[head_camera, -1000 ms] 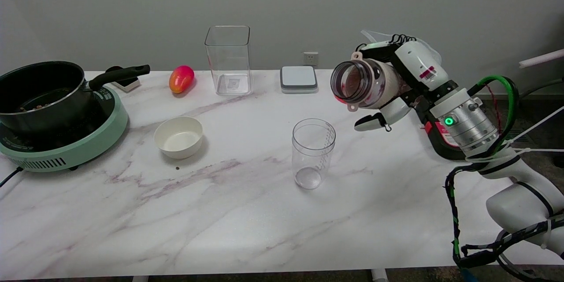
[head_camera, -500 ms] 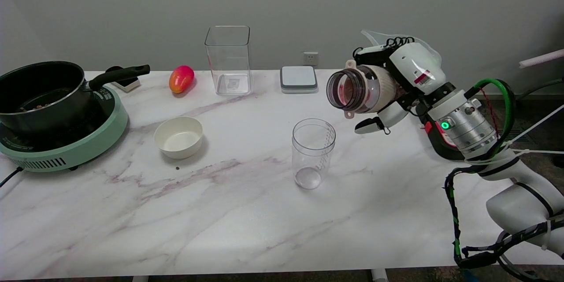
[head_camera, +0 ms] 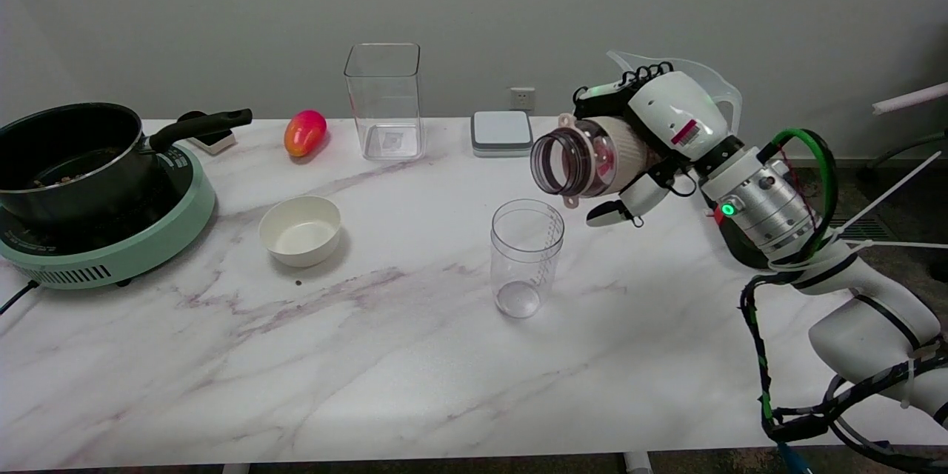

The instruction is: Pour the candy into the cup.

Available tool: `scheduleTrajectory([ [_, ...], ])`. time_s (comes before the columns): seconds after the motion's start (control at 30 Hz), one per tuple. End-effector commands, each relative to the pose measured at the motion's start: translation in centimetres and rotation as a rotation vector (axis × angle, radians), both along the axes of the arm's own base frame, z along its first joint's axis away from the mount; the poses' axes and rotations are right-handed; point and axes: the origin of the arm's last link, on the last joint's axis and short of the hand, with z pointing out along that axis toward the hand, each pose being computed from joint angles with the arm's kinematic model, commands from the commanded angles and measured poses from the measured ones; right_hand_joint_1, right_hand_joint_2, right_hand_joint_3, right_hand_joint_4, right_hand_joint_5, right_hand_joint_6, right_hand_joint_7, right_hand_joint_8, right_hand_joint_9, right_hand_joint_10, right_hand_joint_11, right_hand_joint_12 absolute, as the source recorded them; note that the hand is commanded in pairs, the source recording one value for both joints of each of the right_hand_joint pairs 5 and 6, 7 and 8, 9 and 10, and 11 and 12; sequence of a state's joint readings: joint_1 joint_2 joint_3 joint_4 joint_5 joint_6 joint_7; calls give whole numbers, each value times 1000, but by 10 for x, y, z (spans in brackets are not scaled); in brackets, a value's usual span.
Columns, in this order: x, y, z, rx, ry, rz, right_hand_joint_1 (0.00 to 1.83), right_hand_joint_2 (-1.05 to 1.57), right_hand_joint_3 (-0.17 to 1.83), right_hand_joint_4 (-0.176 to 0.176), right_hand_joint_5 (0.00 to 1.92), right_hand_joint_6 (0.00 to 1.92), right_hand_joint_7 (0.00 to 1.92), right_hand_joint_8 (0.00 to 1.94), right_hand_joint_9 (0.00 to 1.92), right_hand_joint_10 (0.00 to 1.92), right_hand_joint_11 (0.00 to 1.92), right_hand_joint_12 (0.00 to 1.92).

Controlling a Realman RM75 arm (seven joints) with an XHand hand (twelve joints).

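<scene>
- Gripping the candy jar (head_camera: 585, 163) in my right robot hand (head_camera: 652, 137), tipped sideways, mouth leftward.
- I see the cup (head_camera: 526, 255) upright on the surface (head_camera: 370, 355), below the jar's mouth.

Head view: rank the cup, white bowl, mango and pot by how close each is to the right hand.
1. Cup: just below-left of the right hand.
2. White bowl: centre-left.
3. Mango: back, left of centre.
4. Pot: far left.
</scene>
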State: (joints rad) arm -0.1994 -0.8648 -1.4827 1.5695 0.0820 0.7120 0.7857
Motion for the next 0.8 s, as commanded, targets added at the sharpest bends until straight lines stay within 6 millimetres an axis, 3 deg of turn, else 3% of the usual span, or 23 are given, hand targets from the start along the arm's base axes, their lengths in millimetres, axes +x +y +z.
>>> scheduleTrajectory([
  [0.03,-2,-8,-7,-8,126,-14,1450,1303,385,0,1757,1757,1811,1811,1571,1571,1385,1385],
  [0.5,-7,-6,-4,-29,204,-22,1448,1299,382,0,1784,1784,1813,1813,1568,1568,1375,1375],
  [0.8,2,-4,-4,-37,276,20,1441,1305,376,0,1790,1790,1814,1814,1568,1568,1373,1373],
])
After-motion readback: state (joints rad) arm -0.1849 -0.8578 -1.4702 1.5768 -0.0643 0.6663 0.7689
